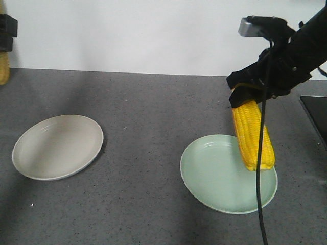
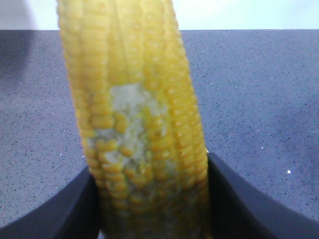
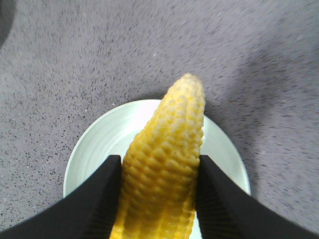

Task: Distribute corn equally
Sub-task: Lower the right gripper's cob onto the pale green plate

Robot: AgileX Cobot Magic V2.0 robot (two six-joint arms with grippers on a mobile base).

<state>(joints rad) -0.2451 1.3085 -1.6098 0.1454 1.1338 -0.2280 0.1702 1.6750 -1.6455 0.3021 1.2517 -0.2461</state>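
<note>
My right gripper (image 1: 250, 94) is shut on a yellow corn cob (image 1: 253, 138) that hangs point-down over the right side of a pale green plate (image 1: 214, 173). In the right wrist view the gripper (image 3: 158, 164) has both jaws pressed on the cob (image 3: 182, 109), above the green plate (image 3: 99, 144). At the far left edge my left gripper (image 1: 6, 33) is raised and holds another corn cob (image 1: 3, 69). In the left wrist view this gripper (image 2: 149, 169) clamps the cob (image 2: 129, 74), which has a patch of missing kernels. A beige plate (image 1: 56, 145) lies bare at the left.
Both plates rest on a grey speckled tabletop (image 1: 148, 112) with a white wall behind it. A black cable (image 1: 261, 194) hangs from the right arm across the green plate. A dark flat object (image 1: 317, 117) sits at the right edge.
</note>
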